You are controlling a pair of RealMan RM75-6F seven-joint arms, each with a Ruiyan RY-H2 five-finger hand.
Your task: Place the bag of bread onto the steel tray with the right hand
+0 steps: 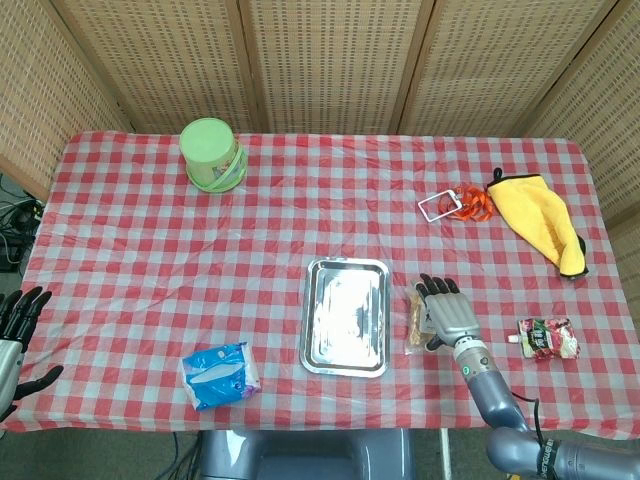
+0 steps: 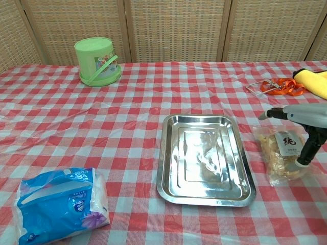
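Observation:
The clear bag of bread [image 1: 414, 318] [image 2: 280, 153] lies flat on the checked cloth, just right of the steel tray [image 1: 345, 316] [image 2: 205, 190], which holds nothing. My right hand [image 1: 447, 312] [image 2: 305, 122] is over the bag's right side, palm down with fingers spread. In the chest view its thumb tip comes down on the bag's right edge while a finger reaches out above the bag's far end. It has no grip on the bag. My left hand [image 1: 17, 333] hangs off the table's left edge, fingers apart and holding nothing.
A green lidded bucket [image 1: 212, 152] [image 2: 97, 60] stands at the back left. A blue tissue pack [image 1: 220, 374] [image 2: 59, 204] lies front left. At the right are a yellow cloth [image 1: 540, 215], an orange lanyard with a card [image 1: 455, 204] and a small snack packet [image 1: 547, 338].

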